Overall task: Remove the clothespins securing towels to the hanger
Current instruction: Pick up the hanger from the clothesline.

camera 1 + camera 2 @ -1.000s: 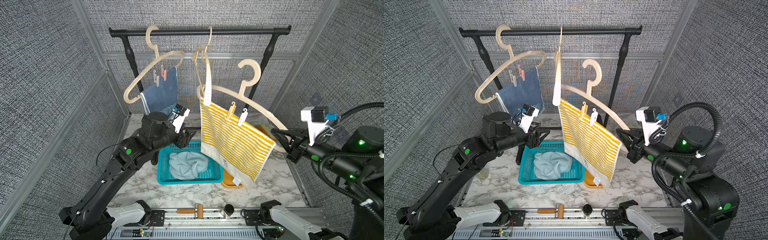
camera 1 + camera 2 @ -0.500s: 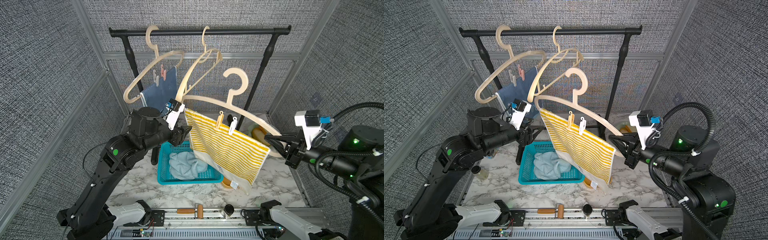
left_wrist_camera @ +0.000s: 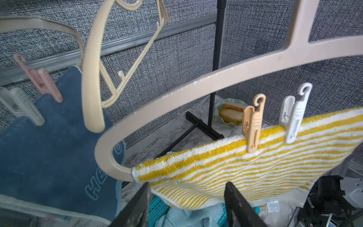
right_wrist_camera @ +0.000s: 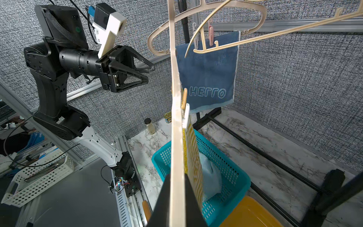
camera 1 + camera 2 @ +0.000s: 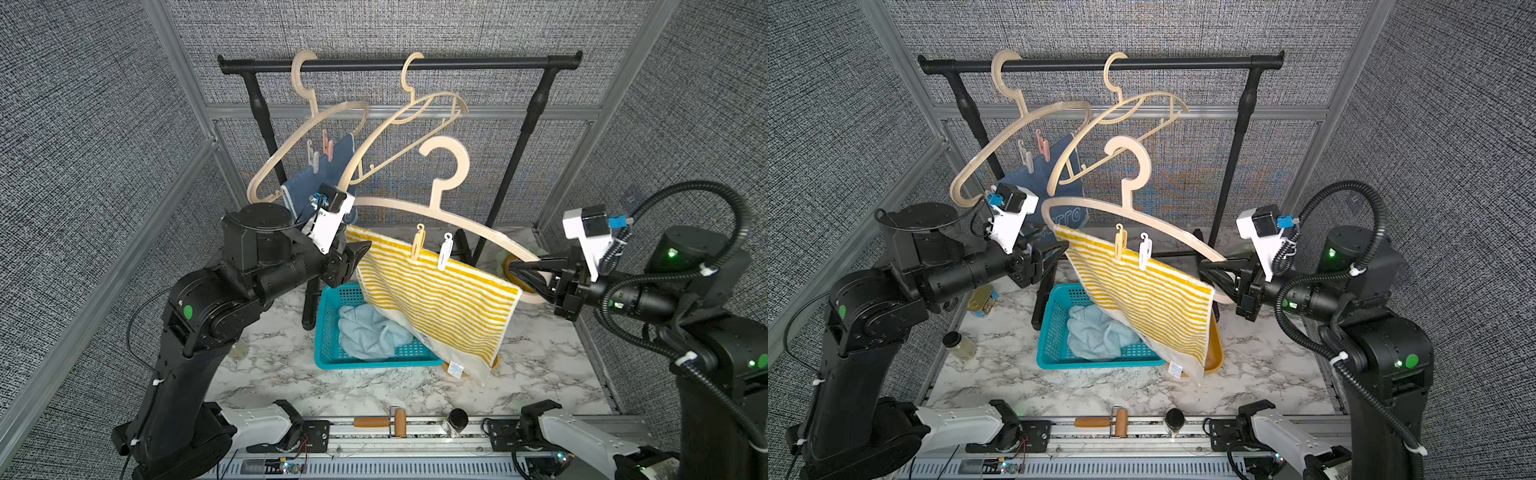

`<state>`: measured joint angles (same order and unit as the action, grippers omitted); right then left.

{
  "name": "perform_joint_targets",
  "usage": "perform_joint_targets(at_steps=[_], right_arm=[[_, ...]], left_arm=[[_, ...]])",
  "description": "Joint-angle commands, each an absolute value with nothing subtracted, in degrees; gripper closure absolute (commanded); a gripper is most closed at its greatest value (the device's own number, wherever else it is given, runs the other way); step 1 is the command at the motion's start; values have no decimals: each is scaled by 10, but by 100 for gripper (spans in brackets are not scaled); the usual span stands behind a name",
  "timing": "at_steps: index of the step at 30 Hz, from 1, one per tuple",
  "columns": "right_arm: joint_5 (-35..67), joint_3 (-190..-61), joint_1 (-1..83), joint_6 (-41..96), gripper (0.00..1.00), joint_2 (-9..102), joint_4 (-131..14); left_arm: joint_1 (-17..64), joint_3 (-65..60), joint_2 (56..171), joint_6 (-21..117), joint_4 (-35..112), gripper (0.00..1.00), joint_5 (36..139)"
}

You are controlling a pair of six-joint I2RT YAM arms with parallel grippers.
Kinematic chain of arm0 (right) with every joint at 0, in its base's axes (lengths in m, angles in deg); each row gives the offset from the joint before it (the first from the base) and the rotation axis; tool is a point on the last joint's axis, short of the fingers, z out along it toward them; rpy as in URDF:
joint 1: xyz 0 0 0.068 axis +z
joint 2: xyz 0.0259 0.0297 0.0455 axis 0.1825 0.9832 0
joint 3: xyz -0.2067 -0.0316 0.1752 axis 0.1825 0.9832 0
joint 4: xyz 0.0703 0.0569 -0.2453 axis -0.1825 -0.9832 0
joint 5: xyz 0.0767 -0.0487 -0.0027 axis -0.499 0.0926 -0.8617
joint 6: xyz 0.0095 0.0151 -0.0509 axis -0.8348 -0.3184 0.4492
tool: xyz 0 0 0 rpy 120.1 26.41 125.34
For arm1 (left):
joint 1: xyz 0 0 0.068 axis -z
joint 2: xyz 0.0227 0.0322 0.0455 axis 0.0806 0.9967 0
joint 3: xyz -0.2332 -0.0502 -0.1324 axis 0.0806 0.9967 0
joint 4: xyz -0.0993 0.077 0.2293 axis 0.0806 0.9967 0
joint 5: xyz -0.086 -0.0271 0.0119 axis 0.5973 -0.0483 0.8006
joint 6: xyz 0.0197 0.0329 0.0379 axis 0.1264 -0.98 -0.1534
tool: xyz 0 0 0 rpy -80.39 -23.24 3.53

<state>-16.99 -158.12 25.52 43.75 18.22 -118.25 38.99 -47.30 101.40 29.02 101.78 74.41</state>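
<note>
- The rail (image 5: 399, 64) carries a bare hanger (image 3: 90, 78) and a second hanger (image 3: 49, 23) that bears the blue towel (image 4: 208, 68).
- The third hanger (image 3: 196, 84) is off the rail. Your right claw (image 5: 517, 268) is clenched on one end of it and holds it in the air above the basket (image 5: 374, 365).
- The striped towel (image 5: 436, 299) hangs over the lower bar of this third hanger, so it is not free yet.
- The blue towel is not free either; it hangs at the back, under the rail.
- The aqua towel (image 5: 365, 334) lies crumpled in the basket, and you can see no pin on it. I judge this one done, and the bare hanger probably belongs to it.
- Your left claw (image 4: 150, 74) is released and grasps nothing. It is just beside the free end of the third hanger, with the jaws pointing toward the striped towel.
- Four pins are left. The orange pin (image 3: 253, 125) and the white pin (image 3: 293, 116) sit side by side on the top edge of the striped towel. The pink pin (image 3: 43, 82) and the pale pin (image 3: 21, 106) sit on the top edge of the blue towel.
- So I judge about one third of the work done, with two towels to go.
- Where the removed pins lie, you cannot tell from these views.
</note>
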Motion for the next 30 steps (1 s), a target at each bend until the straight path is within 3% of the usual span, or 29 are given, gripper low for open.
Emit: perform_joint_targets(at_steps=[1,12,26,30], right_arm=[[-202,-1589,270,426,100,195,-1119],[-68,-1655,439,487,100,303,-1147],[-107,-1569,454,458,100,304,-1051],[-116,-1558,454,448,100,302,-1037]], left_arm=[[389,-486,1011,268,1017,39,730],[389,-499,1027,234,942,39,750],[390,-421,1002,235,893,40,745],[389,-389,995,260,860,43,699]])
